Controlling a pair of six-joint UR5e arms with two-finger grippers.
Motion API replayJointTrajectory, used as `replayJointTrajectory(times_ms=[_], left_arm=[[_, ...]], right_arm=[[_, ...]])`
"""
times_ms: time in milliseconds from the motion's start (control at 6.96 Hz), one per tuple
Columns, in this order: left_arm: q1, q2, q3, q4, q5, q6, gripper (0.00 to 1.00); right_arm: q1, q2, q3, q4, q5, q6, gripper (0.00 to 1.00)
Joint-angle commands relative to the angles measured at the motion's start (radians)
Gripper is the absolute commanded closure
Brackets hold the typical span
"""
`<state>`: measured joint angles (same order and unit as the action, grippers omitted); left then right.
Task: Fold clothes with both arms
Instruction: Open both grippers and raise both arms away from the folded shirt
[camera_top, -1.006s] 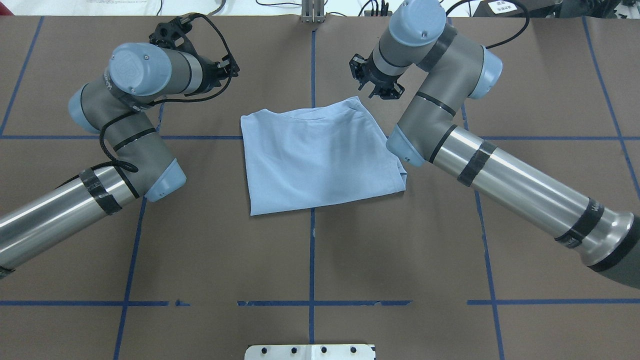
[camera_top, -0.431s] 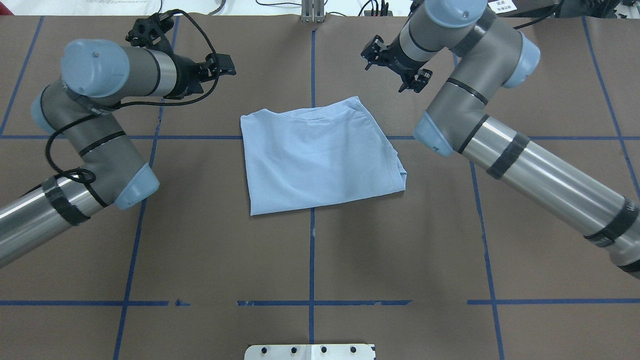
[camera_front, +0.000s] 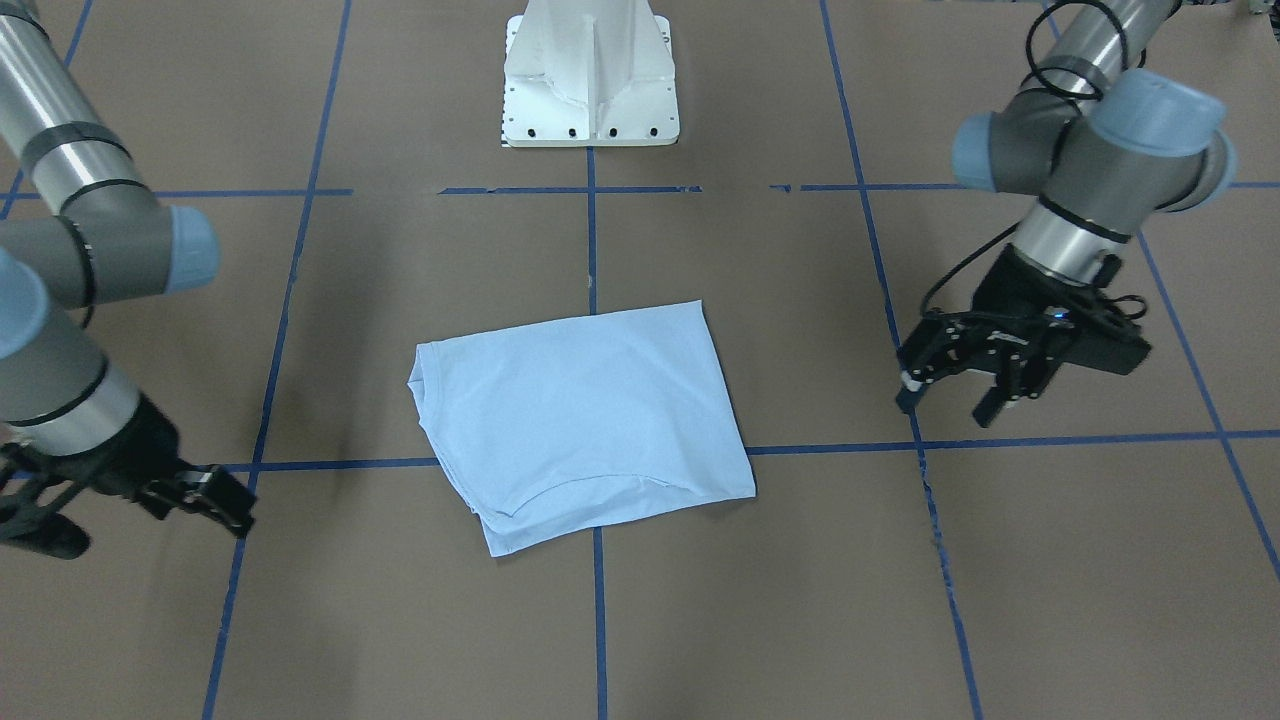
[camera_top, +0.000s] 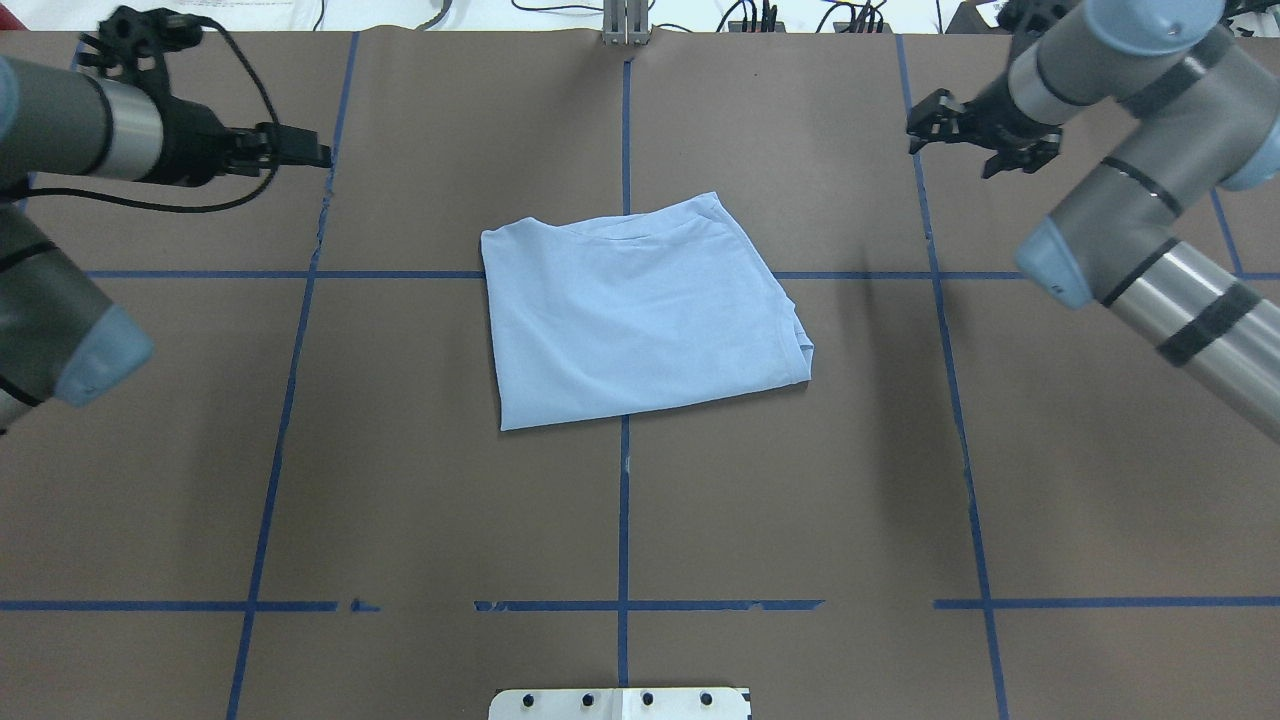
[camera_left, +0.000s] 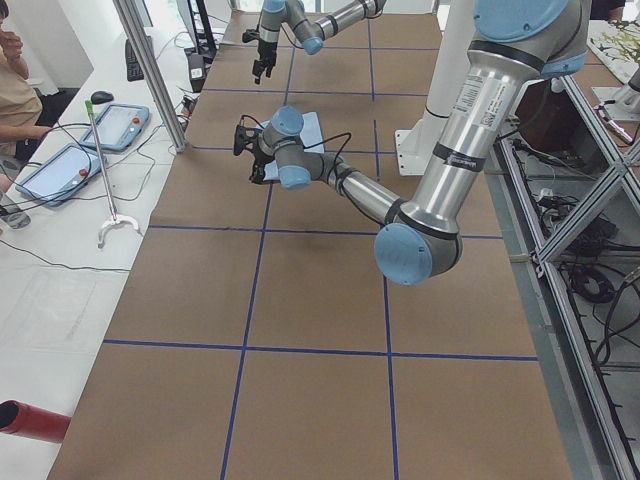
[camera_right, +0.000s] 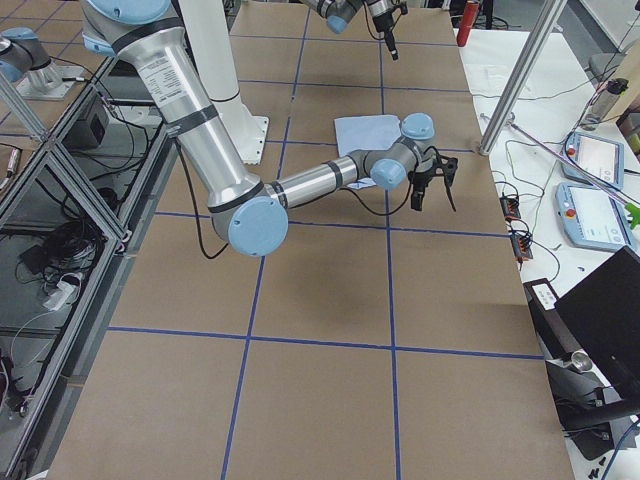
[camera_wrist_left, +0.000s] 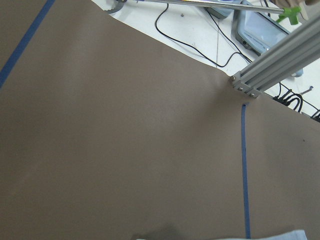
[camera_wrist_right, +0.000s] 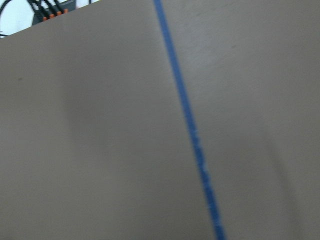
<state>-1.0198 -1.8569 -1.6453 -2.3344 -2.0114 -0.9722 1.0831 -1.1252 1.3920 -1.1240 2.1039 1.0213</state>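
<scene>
Both hands have swung outward since a second ago. The left hand (camera_front: 948, 405) and the right hand (camera_top: 962, 148) now hang over bare worktop (camera_top: 800, 500), each off to its own side and well apart from the T-shirt (camera_top: 640, 310). Each hand has its fingers spread wide and holds nothing. The light blue T-shirt lies folded flat at the middle of the brown worktop, covering a crossing of blue tape lines (camera_top: 623, 520).
</scene>
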Motion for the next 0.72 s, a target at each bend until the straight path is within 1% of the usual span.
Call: replayJointTrajectory(times_ms=[0, 144, 288, 431, 575], left_arm=[[-0.240, 0.138, 0.011, 0.042, -0.111, 0.427, 0.00], [-0.366, 0.146, 0.010, 0.163, -0.118, 0.630, 0.00], [-0.490, 0.130, 0.004, 0.313, -0.144, 0.805, 0.00], [-0.564, 0.101, 0.001, 0.434, -0.205, 0.892, 0.00], [-0.606, 0.073, -0.033, 0.563, -0.214, 0.943, 0.00]], right_arm=[[0.276, -0.149, -0.007, -0.023, 0.163, -0.414, 0.00], [0.388, -0.183, 0.001, -0.101, 0.207, -0.584, 0.00], [0.490, -0.195, 0.010, -0.209, 0.252, -0.762, 0.00], [0.559, -0.191, 0.046, -0.344, 0.266, -0.902, 0.00], [0.607, -0.191, 0.152, -0.535, 0.263, -0.988, 0.00]])
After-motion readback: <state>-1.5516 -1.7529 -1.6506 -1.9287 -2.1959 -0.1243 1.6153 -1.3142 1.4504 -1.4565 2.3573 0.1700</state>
